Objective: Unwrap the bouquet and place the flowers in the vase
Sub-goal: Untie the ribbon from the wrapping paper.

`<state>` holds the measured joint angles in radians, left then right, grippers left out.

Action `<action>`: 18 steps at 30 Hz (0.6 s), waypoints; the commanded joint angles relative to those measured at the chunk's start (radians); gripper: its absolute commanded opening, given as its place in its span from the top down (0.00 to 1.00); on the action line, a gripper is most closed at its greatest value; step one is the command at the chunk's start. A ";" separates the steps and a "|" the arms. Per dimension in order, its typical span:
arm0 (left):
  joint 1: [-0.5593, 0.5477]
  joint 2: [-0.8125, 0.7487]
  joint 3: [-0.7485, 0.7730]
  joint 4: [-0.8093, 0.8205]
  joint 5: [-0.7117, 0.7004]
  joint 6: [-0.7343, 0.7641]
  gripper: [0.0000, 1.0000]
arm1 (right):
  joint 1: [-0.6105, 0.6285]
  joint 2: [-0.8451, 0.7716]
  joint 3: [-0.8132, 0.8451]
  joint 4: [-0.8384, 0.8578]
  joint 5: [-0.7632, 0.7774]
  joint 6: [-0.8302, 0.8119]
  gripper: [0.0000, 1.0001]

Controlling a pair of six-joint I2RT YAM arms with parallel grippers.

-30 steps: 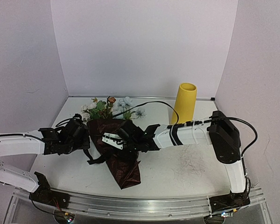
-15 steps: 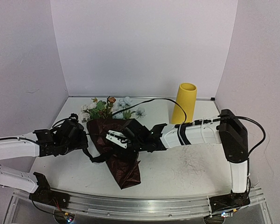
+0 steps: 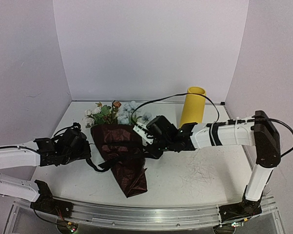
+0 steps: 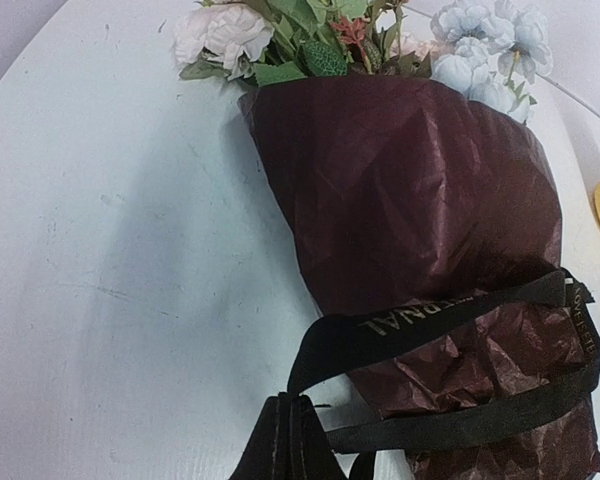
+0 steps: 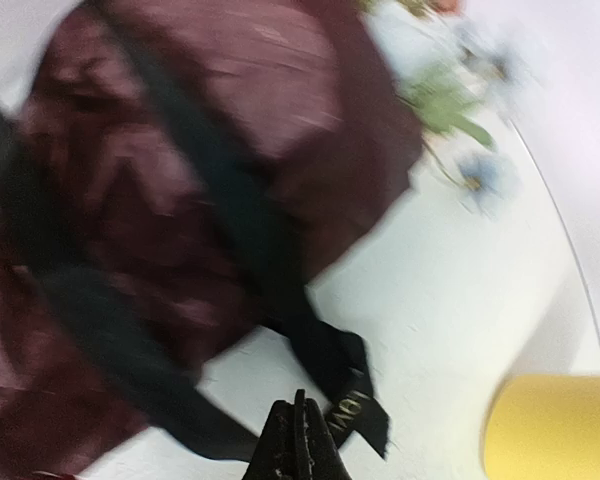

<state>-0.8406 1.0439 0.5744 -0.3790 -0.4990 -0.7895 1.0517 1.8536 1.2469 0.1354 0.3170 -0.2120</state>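
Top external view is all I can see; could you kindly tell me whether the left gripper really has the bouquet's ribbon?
Observer: Yes. In the left wrist view, the left gripper is shut on the black ribbon, which loops around the bouquet.
Operator: Thank you. And the right gripper?
Observer: Its wrist view is blurred, but the right gripper is shut where two ribbon strands meet, so it looks gripped.
Operator: Is the ribbon plain?
Observer: No, it carries gold lettering.
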 commanded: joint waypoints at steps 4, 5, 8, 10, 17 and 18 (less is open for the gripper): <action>0.006 -0.104 -0.068 -0.047 -0.012 -0.135 0.98 | -0.144 -0.105 -0.088 -0.035 -0.162 0.159 0.87; 0.006 -0.119 -0.081 -0.051 -0.015 -0.155 0.97 | -0.144 -0.115 -0.095 -0.025 -0.224 0.152 0.77; 0.006 -0.172 -0.113 -0.083 -0.029 -0.237 0.97 | -0.142 -0.118 -0.079 -0.017 -0.334 0.144 0.57; 0.006 -0.208 -0.130 -0.108 -0.045 -0.292 0.97 | -0.126 -0.106 -0.056 -0.019 -0.351 0.130 0.43; 0.006 -0.363 -0.172 -0.233 -0.107 -0.477 0.97 | 0.005 0.031 0.113 -0.094 -0.202 -0.017 0.27; 0.007 -0.384 -0.174 -0.251 -0.117 -0.498 0.97 | 0.017 0.057 0.140 -0.106 -0.186 -0.032 0.27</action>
<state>-0.8387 0.7410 0.4130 -0.5322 -0.5461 -1.1441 1.0027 1.8141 1.2676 0.0930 0.0566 -0.1520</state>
